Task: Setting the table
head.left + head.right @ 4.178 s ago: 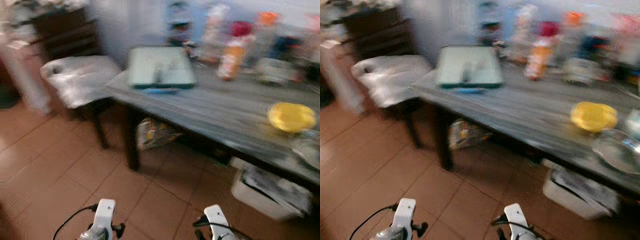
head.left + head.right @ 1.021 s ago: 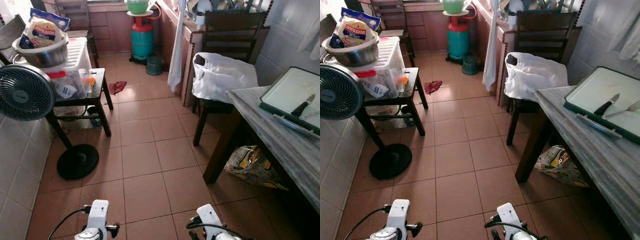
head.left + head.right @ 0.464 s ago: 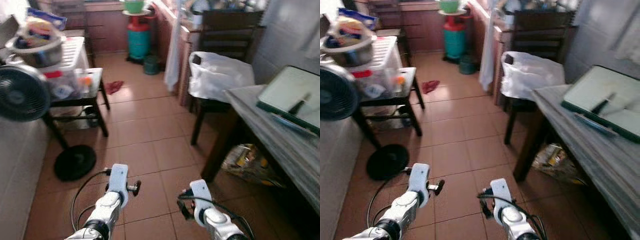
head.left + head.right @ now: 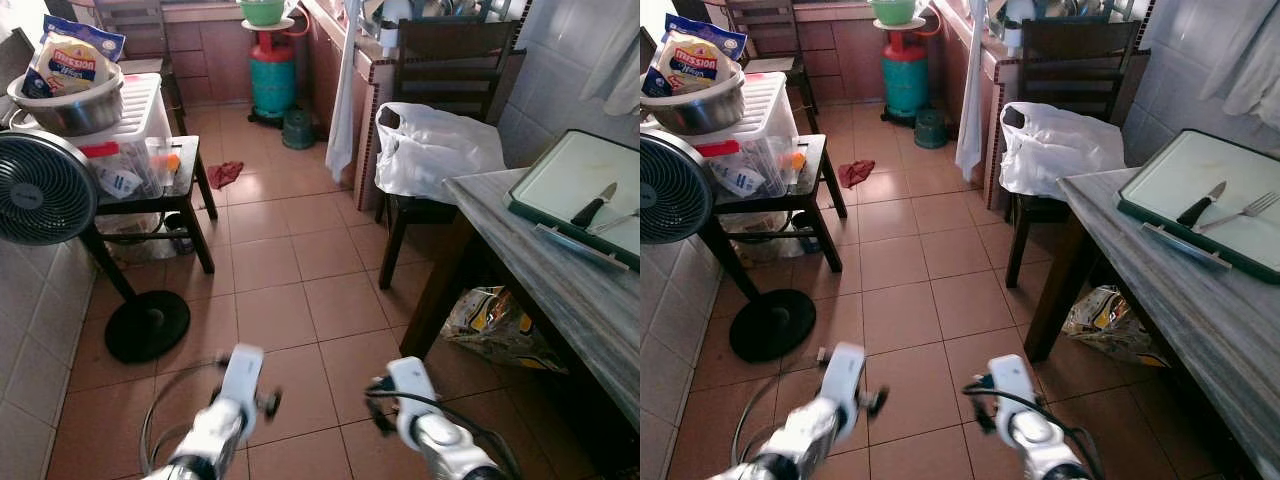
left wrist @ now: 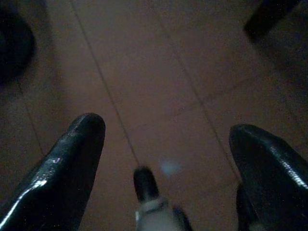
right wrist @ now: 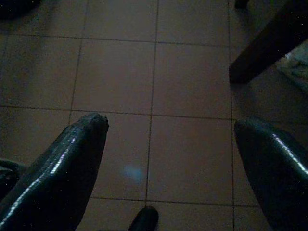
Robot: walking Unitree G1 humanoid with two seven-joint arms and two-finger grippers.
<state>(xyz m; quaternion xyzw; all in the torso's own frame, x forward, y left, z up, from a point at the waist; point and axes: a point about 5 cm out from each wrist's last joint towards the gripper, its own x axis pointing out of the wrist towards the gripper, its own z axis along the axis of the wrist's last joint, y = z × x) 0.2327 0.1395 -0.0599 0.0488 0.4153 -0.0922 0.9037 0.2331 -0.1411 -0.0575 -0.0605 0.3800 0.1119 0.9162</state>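
Both grippers, left (image 5: 166, 139) & right (image 6: 168, 137), fingers spread wide, empty over tile floor (image 4: 290, 310); chair w/ white bag (image 4: 435, 150) at 1 o'clock blocks table (image 4: 560, 290) end, fan (image 4: 45, 190) at 10.

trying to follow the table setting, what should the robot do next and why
Probably turn right toward the table. Both the left gripper and right gripper are open and empty over bare floor tiles, while the knife and fork lie on the tray at the table's far end, off to the robot's right.
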